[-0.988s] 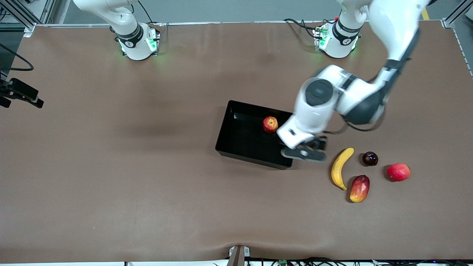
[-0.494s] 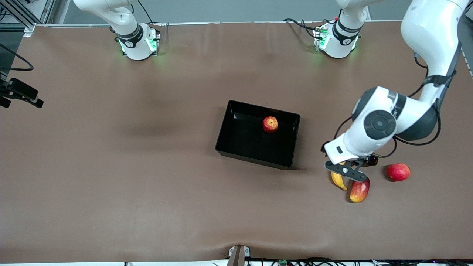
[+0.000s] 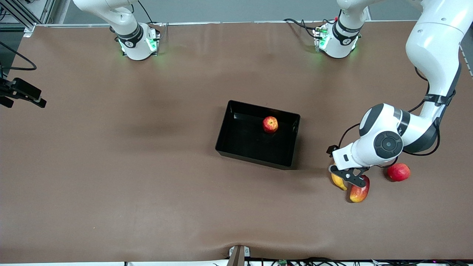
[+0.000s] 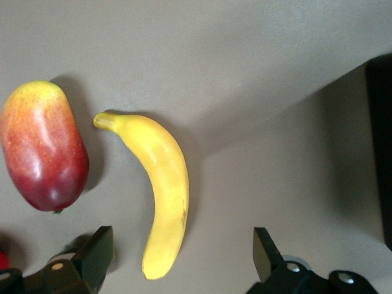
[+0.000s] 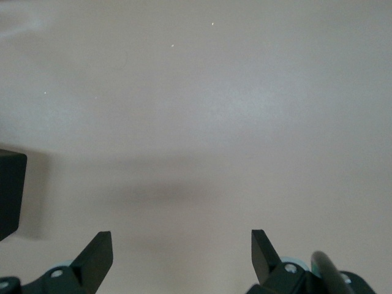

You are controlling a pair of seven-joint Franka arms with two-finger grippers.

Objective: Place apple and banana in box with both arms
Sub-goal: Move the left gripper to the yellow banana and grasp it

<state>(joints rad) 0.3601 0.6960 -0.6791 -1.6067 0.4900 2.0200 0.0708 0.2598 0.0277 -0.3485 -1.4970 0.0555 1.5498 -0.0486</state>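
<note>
Moved: your left arm has swung from the box across to the loose fruit, and the left gripper now hangs over the banana with fingers spread, holding nothing.
Box: the apple already lies inside.
Banana: on the table beside the mango, so you grasp it next.
Right gripper: waits, fingers spread.
Writing: none readable.
</note>
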